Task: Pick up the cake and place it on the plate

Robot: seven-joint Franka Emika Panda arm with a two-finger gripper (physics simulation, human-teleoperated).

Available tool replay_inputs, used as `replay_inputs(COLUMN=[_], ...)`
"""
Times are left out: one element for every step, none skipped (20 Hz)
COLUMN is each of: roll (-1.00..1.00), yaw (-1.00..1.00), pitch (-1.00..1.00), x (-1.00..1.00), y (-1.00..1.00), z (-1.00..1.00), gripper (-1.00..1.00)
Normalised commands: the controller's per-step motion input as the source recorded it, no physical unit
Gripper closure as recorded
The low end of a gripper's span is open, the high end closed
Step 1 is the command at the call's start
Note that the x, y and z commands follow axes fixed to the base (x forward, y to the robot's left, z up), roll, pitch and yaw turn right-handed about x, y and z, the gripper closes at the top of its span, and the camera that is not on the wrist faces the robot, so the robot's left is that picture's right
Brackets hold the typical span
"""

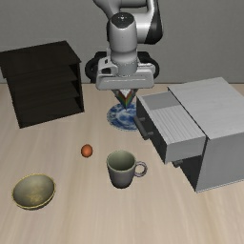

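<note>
hand [127,95]: upper centre, hanging just over plate [118,118]; clenched or released, cannot tell.
cake [127,98]: likely the tan bit at the hand's tip, above the plate, not yet set down.
step: placing, by my reading; next calls for a short straight lowering, then letting go.
tabletop [76,221]: pale wood; ball [87,150], mug [121,169], bowl [33,192] lower left; shelf [43,81] upper left; drawers [195,129] right.
room: plain pale backdrop.
</note>
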Motion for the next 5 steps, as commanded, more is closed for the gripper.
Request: replay_inputs(roll=[0.00, 0.00, 0.00, 0.00, 0.00], yaw=[0.00, 0.00, 0.00, 0.00, 0.00], pitch=[0.00, 0.00, 0.00, 0.00, 0.00], x=[0.00, 0.00, 0.00, 0.00, 0.00], y=[0.00, 0.00, 0.00, 0.00, 0.00], z=[0.00, 0.00, 0.00, 0.00, 0.00], gripper=[-1.00, -1.00, -1.00, -1.00, -1.00])
